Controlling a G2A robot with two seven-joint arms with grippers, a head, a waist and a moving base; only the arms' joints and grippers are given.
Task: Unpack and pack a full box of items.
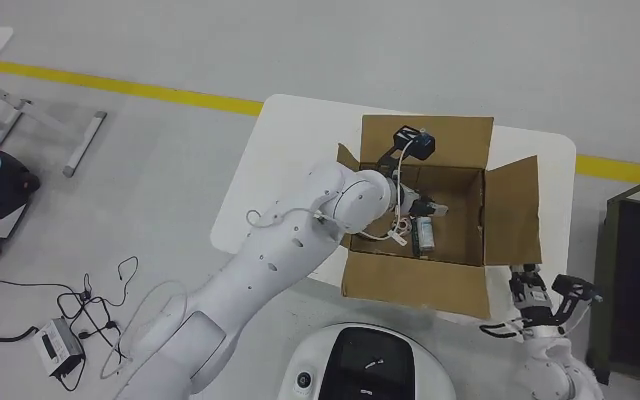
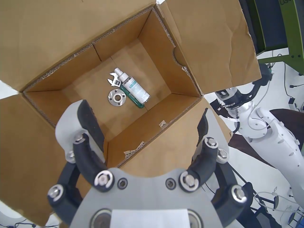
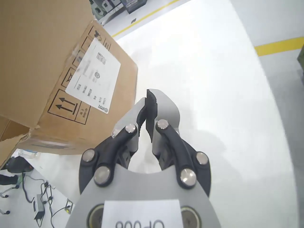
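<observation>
Unpacking, probably: left claw, spread apart, hangs over box; bottle, wrench, flange below it. Next: drop, pinch bottle. Right claw together, empty.

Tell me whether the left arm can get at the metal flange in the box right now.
Probably yes. The left gripper hangs open above the box, whose flaps are folded out, and the flange lies uncovered on its floor, close beside the wrench.

Bright even light; soft shadow inside box; glare on white table; wrist views bowed at edges.
</observation>
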